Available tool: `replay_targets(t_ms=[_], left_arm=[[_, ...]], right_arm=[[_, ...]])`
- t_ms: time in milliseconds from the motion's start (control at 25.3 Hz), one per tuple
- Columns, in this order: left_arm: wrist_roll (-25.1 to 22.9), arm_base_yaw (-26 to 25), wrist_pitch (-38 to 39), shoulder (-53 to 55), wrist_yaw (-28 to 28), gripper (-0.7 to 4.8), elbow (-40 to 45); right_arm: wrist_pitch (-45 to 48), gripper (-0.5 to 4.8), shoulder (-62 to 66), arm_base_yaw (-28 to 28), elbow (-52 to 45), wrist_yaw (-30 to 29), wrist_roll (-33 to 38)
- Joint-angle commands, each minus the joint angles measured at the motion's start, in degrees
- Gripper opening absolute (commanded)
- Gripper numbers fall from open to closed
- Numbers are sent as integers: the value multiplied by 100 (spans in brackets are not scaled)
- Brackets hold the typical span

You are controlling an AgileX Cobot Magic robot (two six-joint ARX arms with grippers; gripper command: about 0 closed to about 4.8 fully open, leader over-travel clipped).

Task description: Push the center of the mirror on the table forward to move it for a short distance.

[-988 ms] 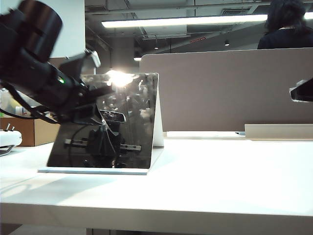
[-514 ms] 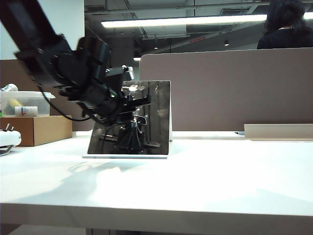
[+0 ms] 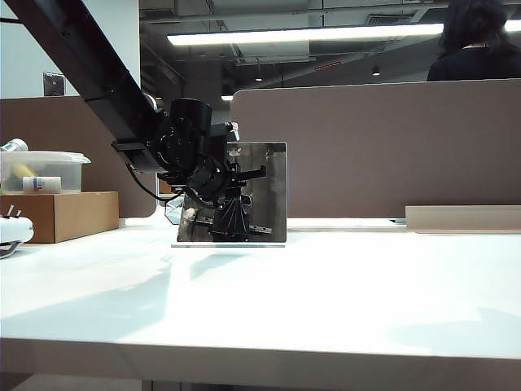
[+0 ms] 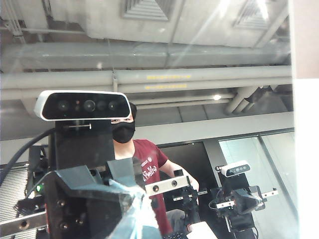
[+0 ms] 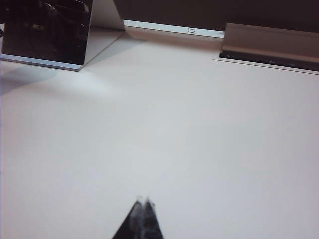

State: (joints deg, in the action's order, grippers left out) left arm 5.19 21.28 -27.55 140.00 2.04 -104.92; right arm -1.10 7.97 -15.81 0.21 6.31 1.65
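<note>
No brand or label can be read; the yellow print on a ceiling pipe reflected in the left wrist view is too small to make out. The mirror (image 3: 252, 192) is a square, dark, glossy panel with a thin white edge, standing slightly tilted on the tabletop (image 3: 326, 293) left of centre in the exterior view, in front of a brown fabric-look partition (image 3: 383, 147). The tabletop is smooth, plain white with a thick front edge. The left claw (image 3: 236, 175), black and angular, presses against the mirror's face near its middle; it is clenched on nothing. In the left wrist view the mirror's surface (image 4: 199, 124) fills the frame. The right claw (image 5: 143, 203) hangs over bare tabletop, its two tips clenched together on nothing. A brown cardboard box (image 3: 61, 213) with a clear plastic tub (image 3: 41, 169) on top sits at far left.
</note>
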Motion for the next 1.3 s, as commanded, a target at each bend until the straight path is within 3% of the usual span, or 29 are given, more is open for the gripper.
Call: replay_targets(t_ms=[40, 198, 316, 395, 514, 909, 1106, 1304], left_arm=[[-48, -90, 168, 181, -90, -5, -396], [-63, -118, 855, -17, -498, -5, -422], [-44, -118, 1440, -380, -1685, -5, -411], [-52, -72, 2162, -826, -1993, -5, -393], [-717, 92, 3418, -2009, -2264, -5, -70], [-686, 463, 3987, -5702, -2234, -5, 1497], [-815, 686, 4081, -7493, -1692, -5, 2608], [-544, 758, 4225, -9079, -1572, -5, 3569]], right_arm=[[92, -5, -2, 20, -24, 11, 2], [92, -5, -11, 13, -24, 2, 2], [83, -5, -87, 13, -24, 2, 2], [90, -5, -229, 13, -24, 2, 2], [81, -5, -385, 11, -24, 2, 4], [61, -5, -693, 332, -24, -31, 2], [122, -5, -778, 944, -24, -24, 2], [111, -5, -778, 1637, -24, -11, 2]])
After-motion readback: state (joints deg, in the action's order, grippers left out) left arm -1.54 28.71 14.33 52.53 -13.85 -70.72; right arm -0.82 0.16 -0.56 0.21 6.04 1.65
